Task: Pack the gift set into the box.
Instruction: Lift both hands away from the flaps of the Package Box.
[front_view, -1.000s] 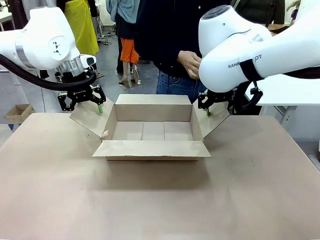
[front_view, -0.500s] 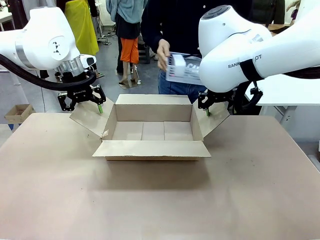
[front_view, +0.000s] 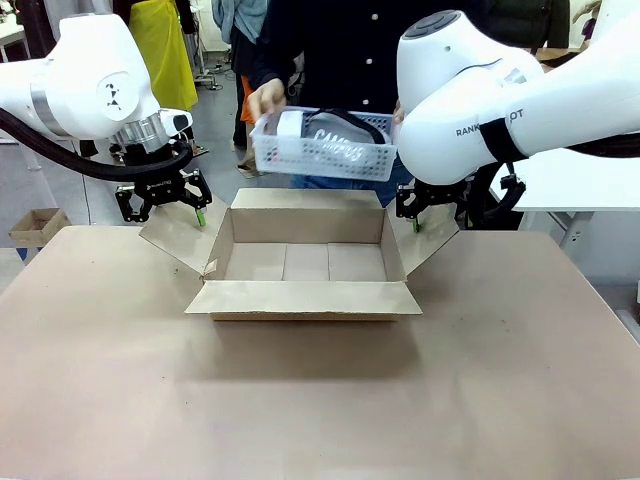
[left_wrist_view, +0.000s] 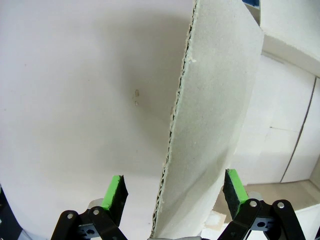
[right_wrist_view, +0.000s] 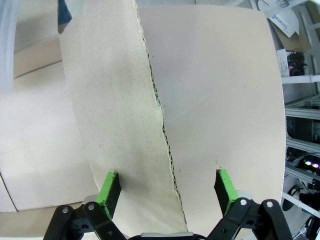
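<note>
Both open-fingered, your left gripper (left_wrist_view: 175, 187) and right gripper (right_wrist_view: 167, 186) straddle the side flaps (front_view: 180, 240) of the box (front_view: 305, 225). The gift set (front_view: 325, 150) hangs in the person's hand (front_view: 266, 98) just above the box's far wall; hold the flaps splayed so it clears.

Left end effector (left_wrist_view: 174, 181), right end effector (right_wrist_view: 166, 179) agape

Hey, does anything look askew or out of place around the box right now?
Only the white basket, tilted in the person's hand above the box. The left claw and right claw stand open astride its side flaps.
</note>
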